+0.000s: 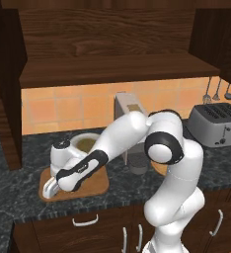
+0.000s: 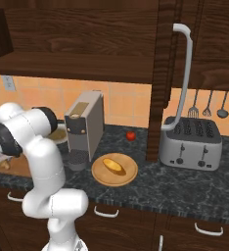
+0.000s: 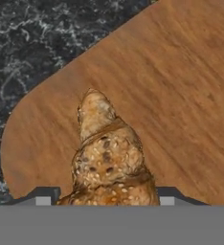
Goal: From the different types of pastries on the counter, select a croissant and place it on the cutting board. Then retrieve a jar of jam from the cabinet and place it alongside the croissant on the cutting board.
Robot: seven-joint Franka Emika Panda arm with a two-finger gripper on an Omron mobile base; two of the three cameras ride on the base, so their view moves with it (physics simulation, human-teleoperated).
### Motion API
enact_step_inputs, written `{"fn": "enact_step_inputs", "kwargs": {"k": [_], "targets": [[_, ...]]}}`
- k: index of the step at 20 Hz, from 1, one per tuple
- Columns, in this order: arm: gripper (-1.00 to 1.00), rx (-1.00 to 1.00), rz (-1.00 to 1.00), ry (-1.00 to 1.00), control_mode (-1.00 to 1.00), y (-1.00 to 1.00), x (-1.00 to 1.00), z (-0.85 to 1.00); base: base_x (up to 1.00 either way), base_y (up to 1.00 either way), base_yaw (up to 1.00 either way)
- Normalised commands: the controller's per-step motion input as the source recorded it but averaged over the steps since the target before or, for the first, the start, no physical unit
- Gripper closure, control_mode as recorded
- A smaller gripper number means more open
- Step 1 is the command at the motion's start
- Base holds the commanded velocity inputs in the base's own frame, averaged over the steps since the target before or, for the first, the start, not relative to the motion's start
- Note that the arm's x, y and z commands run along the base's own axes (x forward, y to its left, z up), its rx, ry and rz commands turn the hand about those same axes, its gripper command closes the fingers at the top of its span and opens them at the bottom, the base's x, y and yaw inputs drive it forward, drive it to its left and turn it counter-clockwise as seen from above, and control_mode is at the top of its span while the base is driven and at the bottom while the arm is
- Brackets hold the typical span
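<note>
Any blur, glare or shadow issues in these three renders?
Hand view: the lumpy golden-brown croissant on the light-brown wooden cutting board looks soft and pixelated up close, with no clear cast shadow. Left base view: the dark brown wooden cabinet is dim, detail muddy. Right base view: even light, no glare on the silver toaster.

No lettering, labels, brand marks or numbers are showing anywhere in this rendered kitchen except for small white lettering on the robot arm's black wrist band. The toaster [image 2: 190, 143] and the coffee machine [image 2: 84, 126] are standing unmarked on the counter [image 2: 185, 188], the cabinet [image 1: 112, 44] is presenting plain wood grain, and the cutting board [image 3: 181, 95] under the croissant [image 3: 106, 153] is carrying no print either.
</note>
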Motion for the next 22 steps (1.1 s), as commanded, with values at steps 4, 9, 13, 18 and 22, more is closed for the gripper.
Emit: {"fn": "enact_step_inputs", "kwargs": {"k": [4, 9, 13, 18, 22], "targets": [[1.00, 0.02, -0.05, -0.01, -1.00, 0.01, 0.55, 0.00, 0.00, 0.00, 0.00], [1.00, 0.00, -0.01, -0.01, -1.00, 0.01, 0.22, -0.03, 0.00, 0.00, 0.00], [-1.00, 0.00, 0.00, -0.02, -1.00, 0.08, 0.01, -0.35, 0.00, 0.00, 0.00], [-1.00, 0.01, 0.00, -0.03, -1.00, 0.00, 0.04, 0.00, 0.00, 0.00, 0.00], [-1.00, 0.01, 0.00, -0.03, -1.00, 0.00, 0.00, 0.22, 0.00, 0.00, 0.00]]}}
